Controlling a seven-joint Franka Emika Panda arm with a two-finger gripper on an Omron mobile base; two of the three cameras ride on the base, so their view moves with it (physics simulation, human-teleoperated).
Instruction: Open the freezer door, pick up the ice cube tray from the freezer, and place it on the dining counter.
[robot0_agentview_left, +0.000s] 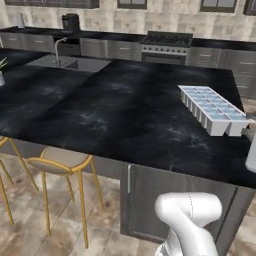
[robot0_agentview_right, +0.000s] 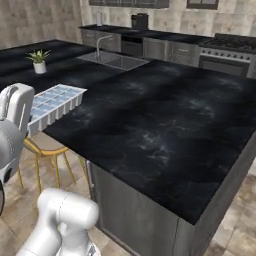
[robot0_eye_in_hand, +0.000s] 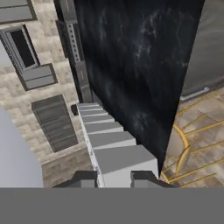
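Lighting: even, diffuse, source not discernible. Shadows: faint. Surface (robot0_agentview_left: 125, 115): dull pale sheen across black marble, no hard glare. Rendering: soft, low-resolution, slightly blurred throughout; hand view likewise coarse.

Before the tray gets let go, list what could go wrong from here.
1. The ice cube tray appears held above the dining counter, near its edge; released now, it might drop or tip off.
2. The gripper is shut on one end of the tray, so the far end may sag or swing.
3. A stool stands below that edge; a fallen tray could strike it.
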